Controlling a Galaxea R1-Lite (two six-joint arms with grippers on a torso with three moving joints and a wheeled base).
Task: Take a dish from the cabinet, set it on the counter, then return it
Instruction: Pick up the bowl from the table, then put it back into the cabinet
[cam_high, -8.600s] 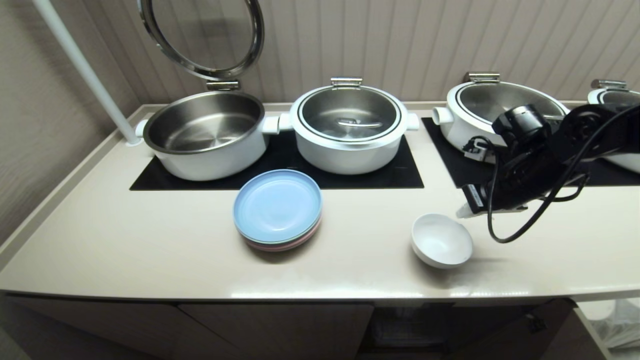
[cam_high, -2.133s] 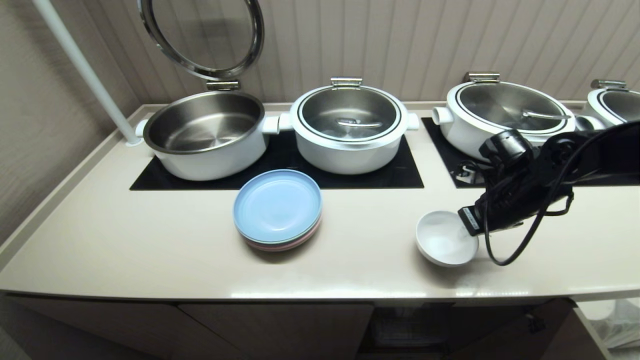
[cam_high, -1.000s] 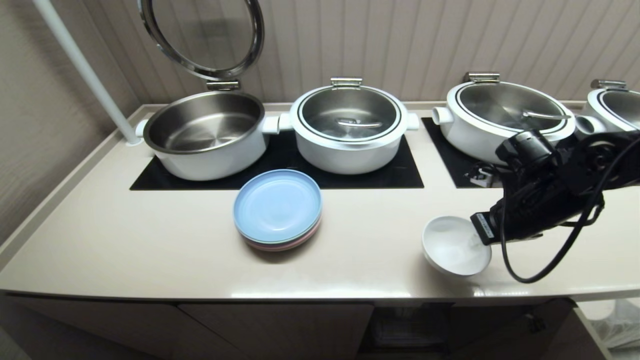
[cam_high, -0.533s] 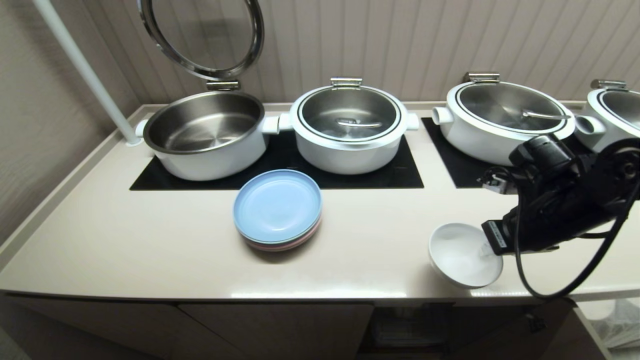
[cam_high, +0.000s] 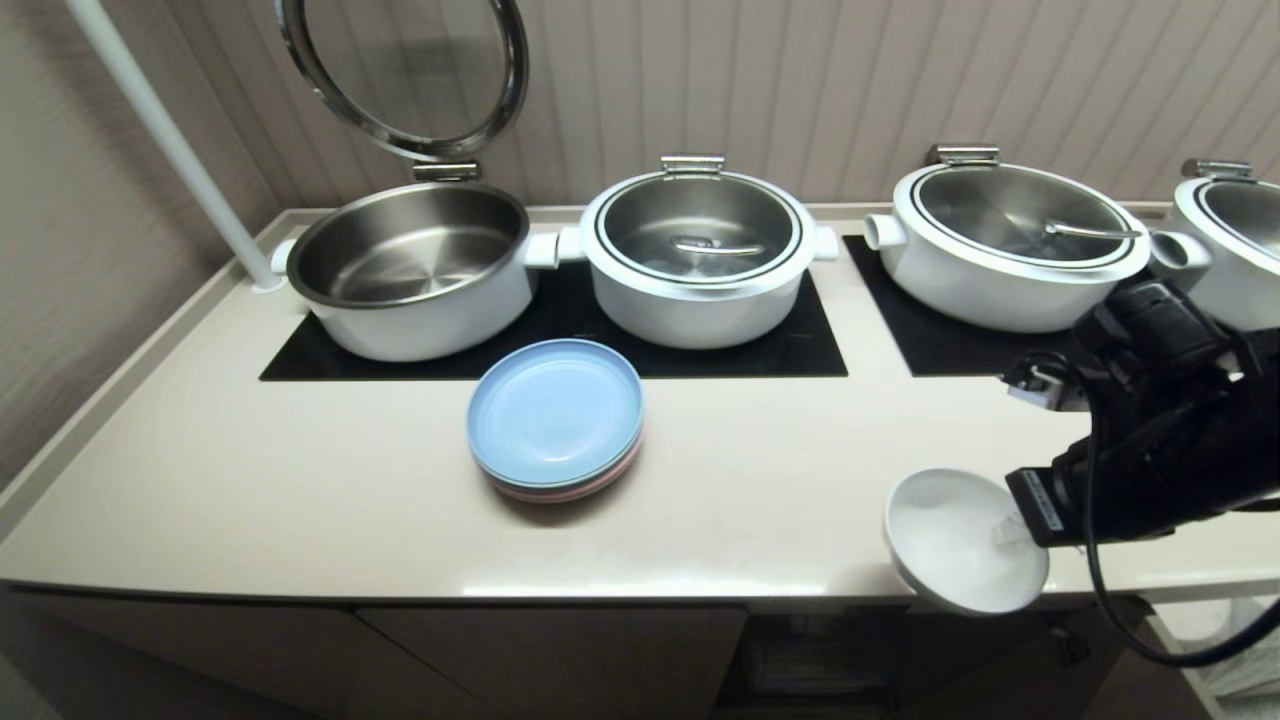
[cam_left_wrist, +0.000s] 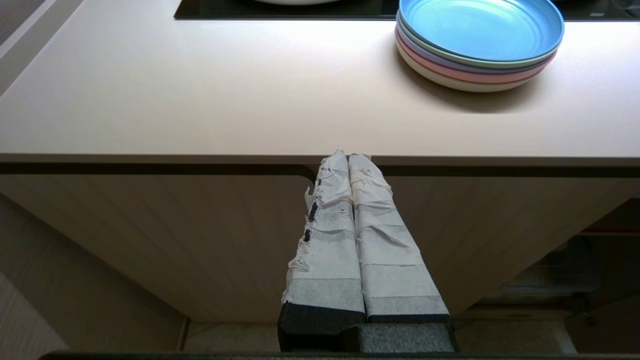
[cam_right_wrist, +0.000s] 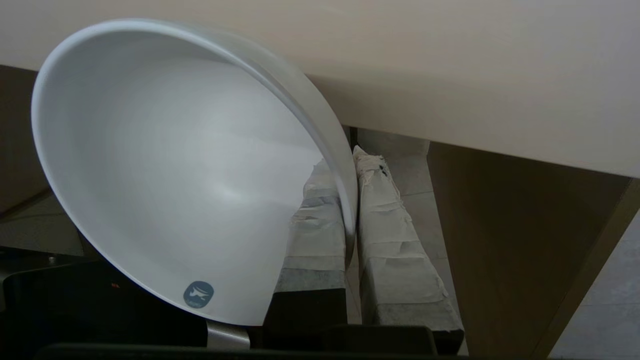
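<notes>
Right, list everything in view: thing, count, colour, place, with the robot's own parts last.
white bowl: one, white, pinched by its rim, past the front edge of the counter.
counter: one, cream-beige, across the head view.
hob panels: two, black glass, inset at the back of the counter.
pots: four, white with steel insides, on the hob panels; the leftmost has its lid raised.
plates: one stack, blue on top, mid-counter.
pole: one, white, back left corner.
cabinet: one, beige doors, under the counter.
right tool: shut on the bowl's rim.
left tool: shut, idle below the counter's edge.
</notes>
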